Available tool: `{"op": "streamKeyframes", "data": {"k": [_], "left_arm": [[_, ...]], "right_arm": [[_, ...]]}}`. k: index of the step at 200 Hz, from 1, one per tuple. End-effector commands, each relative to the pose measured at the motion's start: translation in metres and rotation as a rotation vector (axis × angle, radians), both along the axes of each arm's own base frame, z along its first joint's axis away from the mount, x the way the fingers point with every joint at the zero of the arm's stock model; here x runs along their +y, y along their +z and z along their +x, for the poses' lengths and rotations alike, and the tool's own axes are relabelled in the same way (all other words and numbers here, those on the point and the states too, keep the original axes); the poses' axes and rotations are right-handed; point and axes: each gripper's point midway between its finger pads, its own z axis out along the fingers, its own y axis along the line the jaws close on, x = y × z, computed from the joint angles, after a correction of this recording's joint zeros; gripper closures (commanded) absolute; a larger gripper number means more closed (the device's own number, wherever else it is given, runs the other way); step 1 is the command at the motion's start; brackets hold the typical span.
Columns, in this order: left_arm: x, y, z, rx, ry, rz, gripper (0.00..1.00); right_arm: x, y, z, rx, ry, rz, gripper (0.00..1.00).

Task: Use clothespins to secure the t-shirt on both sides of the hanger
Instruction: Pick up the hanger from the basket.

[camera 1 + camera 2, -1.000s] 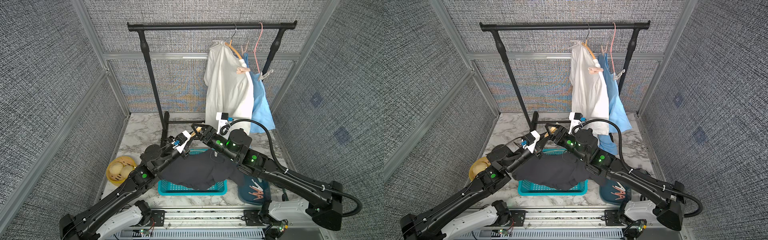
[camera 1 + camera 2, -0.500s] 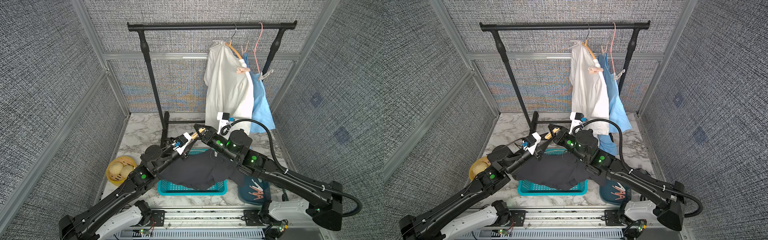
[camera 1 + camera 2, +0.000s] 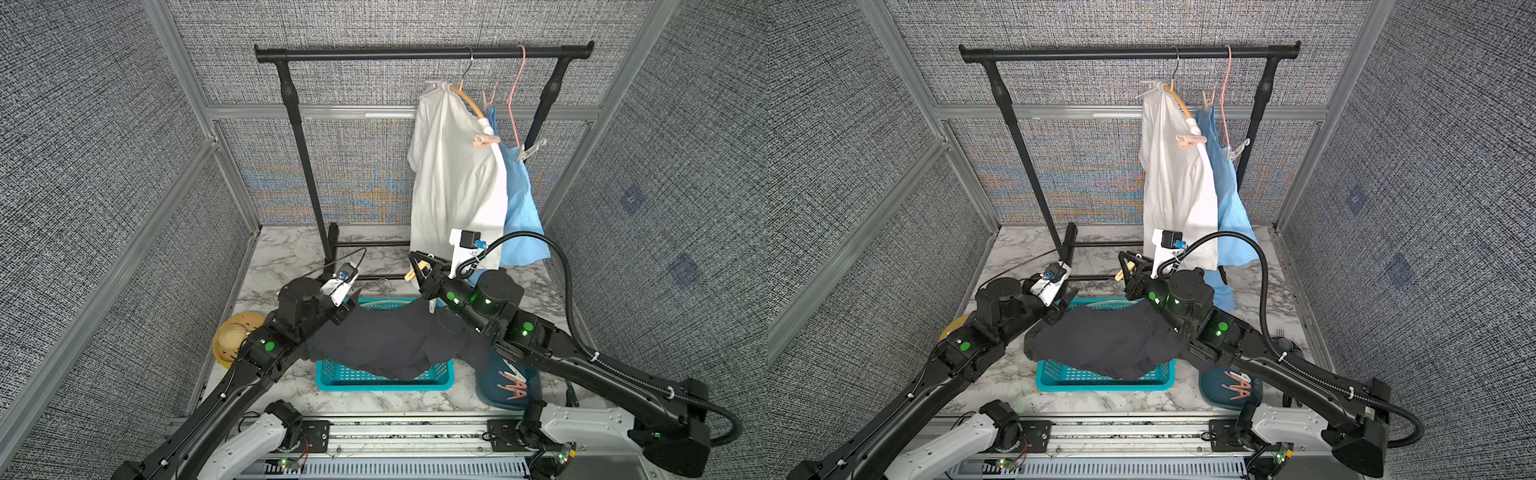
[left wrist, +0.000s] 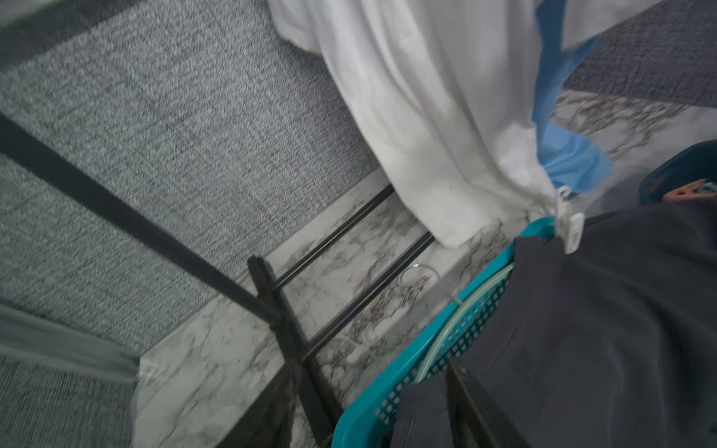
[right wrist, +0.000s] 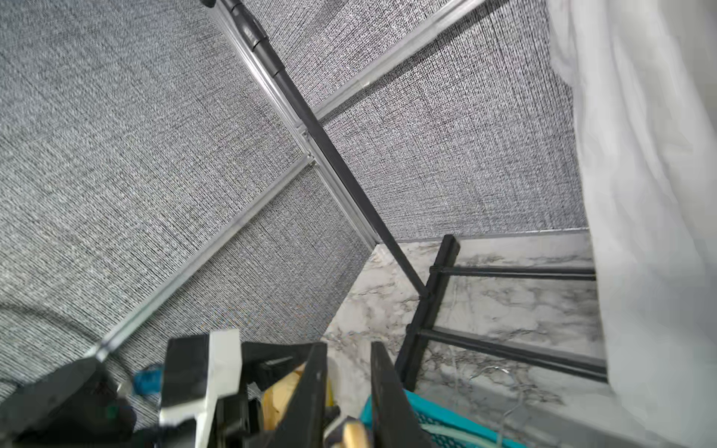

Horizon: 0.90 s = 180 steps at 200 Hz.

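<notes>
A dark t-shirt [image 3: 1100, 345] drapes over a teal basket [image 3: 1100, 380] on the marble surface [image 3: 1017, 386]. The right end effector [image 3: 1125, 266] pinches a beige clothespin [image 3: 1121, 275] beyond the basket. The left end effector [image 3: 1059, 309] sits at the shirt's opposite edge. More clothespins [image 3: 1237, 386] lie in a blue bowl [image 3: 1210, 395].

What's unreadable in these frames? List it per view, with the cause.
- Hanger: the dark t-shirt hides most of it in both top views; the left wrist view shows just a pale strip and the metal hook.
- Clothespins in the blue bowl: count unclear, the right arm overlaps it in both top views.
- Beige clothespin in the right gripper: the right wrist view cuts it off at the edge.
- Left gripper: fingers blurred in the left wrist view; t-shirt contact unclear.
</notes>
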Motion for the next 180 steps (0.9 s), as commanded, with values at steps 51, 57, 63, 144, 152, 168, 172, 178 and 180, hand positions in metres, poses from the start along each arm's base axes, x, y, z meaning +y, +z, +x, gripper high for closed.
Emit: {"op": "streamKeyframes", "data": {"k": [51,57,63,144,152,168,172,178,180], "left_arm": [[0.038,-0.095,-0.012,0.377,-0.014,0.227,0.45],[0.038,-0.097,-0.011,0.379,-0.019,0.23,0.45],[0.038,-0.1,-0.009,0.384,-0.018,0.234,0.45],[0.042,-0.129,-0.008,0.447,-0.017,0.267,0.48],[0.041,-0.132,-0.006,0.454,-0.017,0.269,0.49],[0.038,-0.137,-0.003,0.469,-0.014,0.256,0.51],[0.037,-0.137,-0.002,0.471,-0.014,0.248,0.51],[0.035,-0.138,-0.002,0.475,-0.018,0.233,0.52],[0.034,-0.139,-0.003,0.477,-0.021,0.23,0.52]], "right_arm": [[0.024,-0.026,-0.033,-0.304,0.224,-0.312,1.0],[0.026,-0.026,-0.036,-0.33,0.245,-0.313,1.0],[0.028,-0.028,-0.039,-0.347,0.261,-0.314,1.0],[0.045,-0.035,-0.048,-0.421,0.353,-0.343,1.0],[0.046,-0.036,-0.049,-0.429,0.36,-0.348,1.0],[0.049,-0.038,-0.05,-0.437,0.372,-0.36,1.0],[0.05,-0.039,-0.05,-0.44,0.377,-0.362,1.0],[0.05,-0.039,-0.051,-0.445,0.382,-0.364,1.0],[0.051,-0.039,-0.051,-0.447,0.383,-0.364,1.0]]}}
